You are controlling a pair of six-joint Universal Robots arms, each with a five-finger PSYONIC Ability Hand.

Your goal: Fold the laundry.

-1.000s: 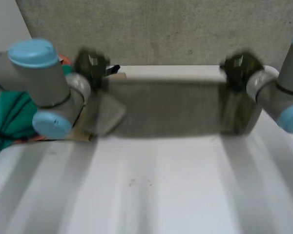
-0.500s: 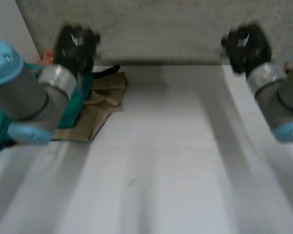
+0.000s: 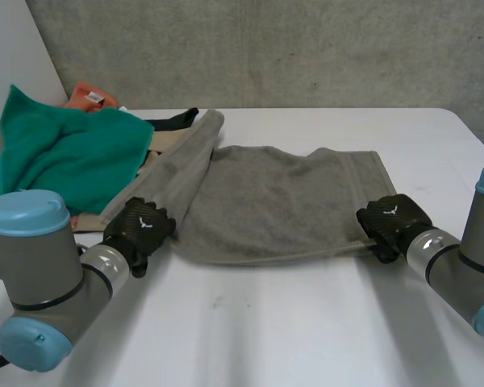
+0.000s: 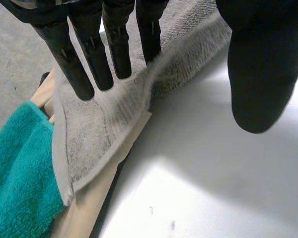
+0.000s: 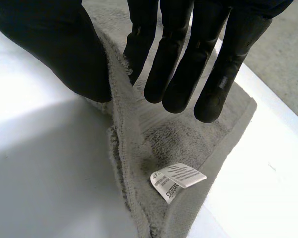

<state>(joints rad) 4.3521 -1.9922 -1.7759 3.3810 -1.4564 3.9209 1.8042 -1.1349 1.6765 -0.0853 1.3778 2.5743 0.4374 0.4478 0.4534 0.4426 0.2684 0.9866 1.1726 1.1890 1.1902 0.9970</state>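
Towel [image 3: 282, 201], corner perhaps pinched, right robot hand [image 3: 394, 219]

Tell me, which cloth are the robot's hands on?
The grey towel, spread out mid-table: the left hand and right hand sit at its near corners. The green towel, orange cloth and tan cloth lie heaped aside.

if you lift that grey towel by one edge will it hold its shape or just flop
Likely floppy: the towel lies in soft folds, one end rumpled over the tan cloth. Probably light but bulky, given its thick looped nap. Unlikely to slip: the nap looks grippy, and an edge stands pinched in the right hand.
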